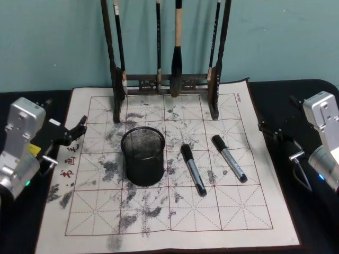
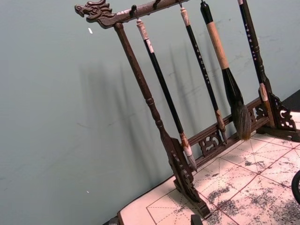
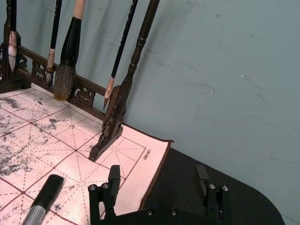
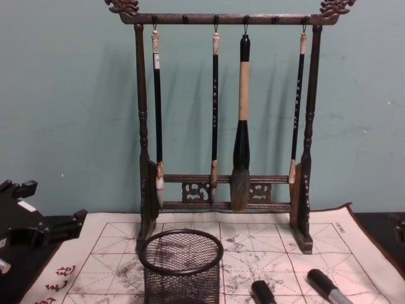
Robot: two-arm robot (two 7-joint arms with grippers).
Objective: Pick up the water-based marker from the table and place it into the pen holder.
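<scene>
Two markers [image 1: 193, 170] [image 1: 229, 159] beside pen holder [image 1: 143, 155] on mat [image 1: 238, 211]

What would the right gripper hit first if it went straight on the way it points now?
Likely the teal wall. The right gripper, open, points past the mat over bare table. The brush rack sits off to one side. Depth is unclear.

Lighting the whole scene evenly and fairly brightly (diffuse, as from room lamps). Throwing soft, pale shadows of the brush rack [image 4: 140, 126] and its hanging brushes [image 4: 243, 126] sideways onto the wall [image 4: 63, 95] behind. Laying only a thin dark rim of shadow at the foot of the pen holder [image 1: 143, 156] on the mat [image 1: 159, 222]. Sinking into the black table [image 1: 286, 90], hiding its surface detail. Glaring white off the left arm's silver housing [image 1: 24, 119].
</scene>
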